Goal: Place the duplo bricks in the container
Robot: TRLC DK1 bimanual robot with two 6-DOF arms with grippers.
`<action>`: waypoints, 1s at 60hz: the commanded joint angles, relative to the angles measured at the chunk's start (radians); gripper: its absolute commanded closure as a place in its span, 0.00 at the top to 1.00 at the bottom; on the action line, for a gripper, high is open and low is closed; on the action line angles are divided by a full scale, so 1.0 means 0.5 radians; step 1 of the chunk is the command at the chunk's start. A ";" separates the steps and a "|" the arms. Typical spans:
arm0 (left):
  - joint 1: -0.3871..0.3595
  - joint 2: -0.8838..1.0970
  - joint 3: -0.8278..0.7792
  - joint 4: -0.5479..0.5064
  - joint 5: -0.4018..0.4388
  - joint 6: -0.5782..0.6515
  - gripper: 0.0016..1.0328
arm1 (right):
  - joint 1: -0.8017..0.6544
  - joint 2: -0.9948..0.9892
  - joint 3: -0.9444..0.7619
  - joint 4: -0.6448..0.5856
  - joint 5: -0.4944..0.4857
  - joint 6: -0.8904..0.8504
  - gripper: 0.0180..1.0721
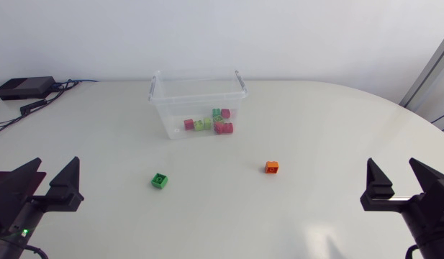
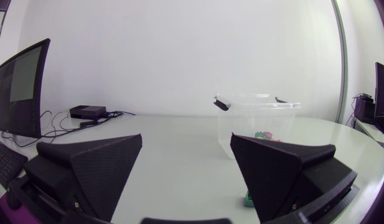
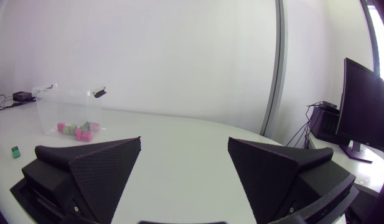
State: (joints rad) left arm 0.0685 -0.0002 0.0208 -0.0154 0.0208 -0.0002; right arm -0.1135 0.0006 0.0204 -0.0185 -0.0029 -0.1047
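A clear plastic container point(image 1: 164, 114) stands at the table's far middle, with several pink and green duplo bricks point(image 1: 209, 124) inside. A green brick point(image 1: 160, 180) lies on the table in front of it. An orange brick point(image 1: 272, 167) lies to the right of the green one. My left gripper point(image 1: 55, 180) is open near the front left, empty. My right gripper point(image 1: 401, 180) is open at the front right, empty. In the left wrist view the container point(image 2: 285, 121) stands ahead and the green brick point(image 2: 248, 199) peeks out beside one finger. The right wrist view shows the container point(image 3: 55, 106) and the green brick point(image 3: 15, 152) far off.
A black box point(image 1: 24, 88) with cables point(image 1: 63, 86) sits at the table's far left corner. Bare tabletop lies between the two grippers and the loose bricks.
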 commanded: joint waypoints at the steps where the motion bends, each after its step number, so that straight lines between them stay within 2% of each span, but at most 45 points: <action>1: -0.017 -0.021 -0.039 0.034 0.011 -0.021 0.96 | -0.006 -0.010 -0.041 0.019 -0.007 0.022 0.96; 31: -0.023 -0.027 -0.032 0.031 0.011 0.022 0.96 | -0.006 -0.013 -0.041 0.022 -0.007 0.019 0.96; 45: -0.023 0.025 0.161 0.022 0.014 0.000 0.96 | -0.003 -0.007 0.079 0.019 0.018 0.019 0.96; 53: -0.082 0.488 0.474 0.022 0.014 -0.092 0.96 | 0.021 0.060 0.238 0.022 0.021 0.035 0.96; 60: -0.158 0.902 0.750 -0.043 0.017 -0.144 0.95 | 0.064 0.324 0.419 0.019 0.024 0.053 0.96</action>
State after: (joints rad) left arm 0.0143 0.3210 0.3000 -0.0189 0.0212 -0.0284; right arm -0.0982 0.0788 0.1581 -0.0189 0.0029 -0.1005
